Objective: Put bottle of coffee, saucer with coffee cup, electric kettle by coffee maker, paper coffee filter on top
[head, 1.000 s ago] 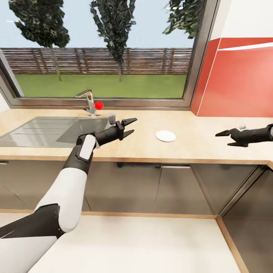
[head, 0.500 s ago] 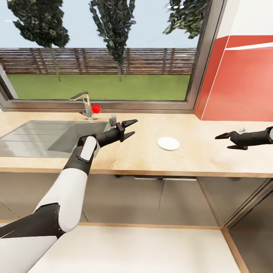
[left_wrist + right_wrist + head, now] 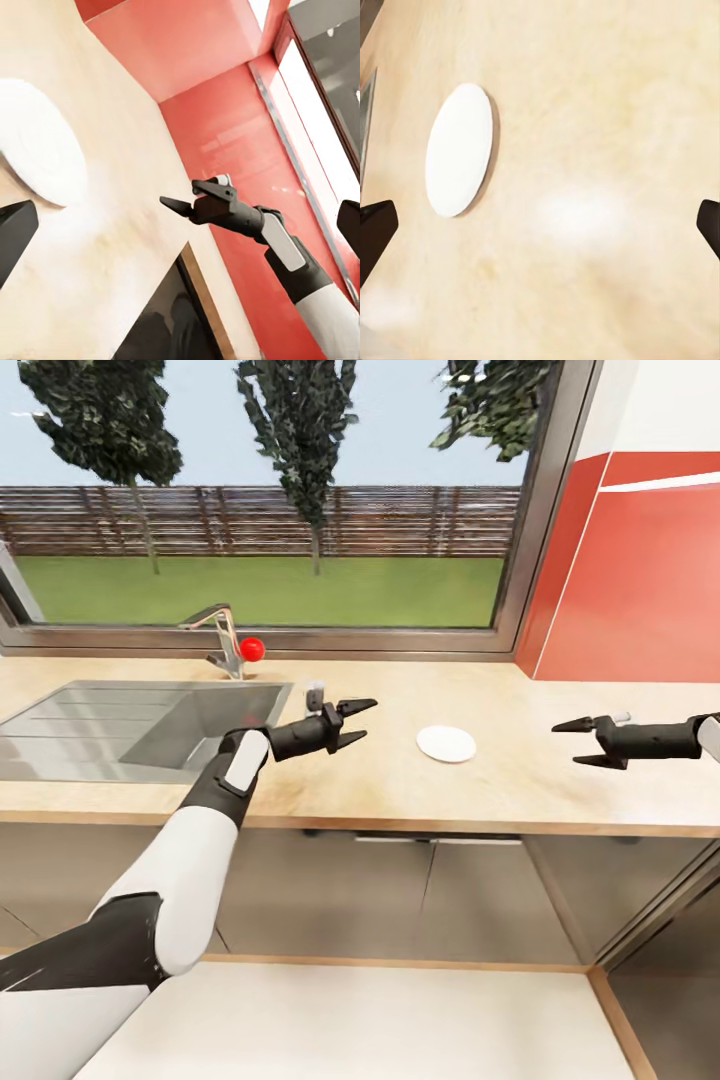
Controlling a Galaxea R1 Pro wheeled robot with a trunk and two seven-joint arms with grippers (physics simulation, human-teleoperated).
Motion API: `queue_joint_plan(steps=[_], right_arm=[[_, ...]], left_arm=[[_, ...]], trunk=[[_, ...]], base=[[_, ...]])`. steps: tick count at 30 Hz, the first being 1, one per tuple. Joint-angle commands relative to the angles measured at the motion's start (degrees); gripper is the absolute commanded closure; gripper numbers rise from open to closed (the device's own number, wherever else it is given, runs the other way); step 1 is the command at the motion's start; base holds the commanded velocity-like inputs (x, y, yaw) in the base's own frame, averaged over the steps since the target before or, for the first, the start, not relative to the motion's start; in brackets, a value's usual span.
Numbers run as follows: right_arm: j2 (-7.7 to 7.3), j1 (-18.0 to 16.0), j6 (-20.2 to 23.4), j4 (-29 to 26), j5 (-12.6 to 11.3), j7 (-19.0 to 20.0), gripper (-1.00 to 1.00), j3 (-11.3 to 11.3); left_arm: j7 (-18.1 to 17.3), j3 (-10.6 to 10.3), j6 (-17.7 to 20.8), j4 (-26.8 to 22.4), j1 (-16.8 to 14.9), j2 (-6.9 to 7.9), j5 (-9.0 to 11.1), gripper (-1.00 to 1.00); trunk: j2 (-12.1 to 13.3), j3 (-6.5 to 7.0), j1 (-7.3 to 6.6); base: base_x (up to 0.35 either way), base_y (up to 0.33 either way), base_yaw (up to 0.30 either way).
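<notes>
One saucer point(image 3: 446, 744) (two grippers)

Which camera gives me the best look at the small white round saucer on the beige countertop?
The right wrist view: the small white round saucer shows whole and large, lying bare on the beige countertop. The head view shows it whole but small. The left wrist view cuts it off at the frame edge.

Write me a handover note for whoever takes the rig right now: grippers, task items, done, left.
Left gripper: open, empty, over the kitchen countertop right of the sink.
Right gripper: open, empty, over the countertop right of the saucer.
Saucer: lying bare on the countertop between the grippers.
Done: saucer on the counter.
Left: coffee maker, bottle of coffee, filter, cup and kettle all need locating and placing.
</notes>
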Motion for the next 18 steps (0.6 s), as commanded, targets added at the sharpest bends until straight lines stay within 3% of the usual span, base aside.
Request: queue_joint_plan(steps=[1,3,7,10,13,18], right_arm=[[-0.05,-0.03,0.50,-0.01,-0.37,-0.11,-1.00,-0.07],[-0.17,-0.03,0.50,-0.03,-0.31,0.09,-1.00,-0.06],[-0.27,-0.03,0.50,-0.12,-0.29,0.20,-1.00,-0.02],[-0.33,-0.03,0.49,-0.23,-0.23,0.27,-1.00,0.01],[-0.35,-0.03,0.46,-0.28,-0.20,0.34,-1.00,0.06],[-0.31,0.95,0.42,-0.09,-0.24,0.43,-1.00,0.10]], left_arm=[[-0.09,-0.30,0.51,-0.04,-0.07,-0.07,-0.34,-1.00],[0.49,-2.04,1.19,0.52,-0.08,-0.07,-0.34,-1.00],[0.81,-2.77,1.52,1.09,-0.15,-0.07,-0.33,-1.00],[1.50,-3.01,1.69,4.52,-2.47,-0.07,-0.32,-1.00],[2.58,-3.09,1.70,13.89,-8.74,-0.07,-0.22,-1.00],[2.46,-2.98,1.58,17.65,-11.80,-0.07,-0.16,-1.00]], trunk=[[-0.03,-0.05,0.00],[-0.03,-0.05,0.00],[-0.03,-0.05,0.00],[-0.03,-0.05,0.00],[-0.03,-0.05,0.00],[-0.03,-0.05,0.00]], base=[[0.015,0.000,0.000],[0.009,0.000,0.000],[0.004,0.000,0.000],[0.001,0.000,0.000],[0.000,0.000,0.000],[0.000,0.000,0.000]])
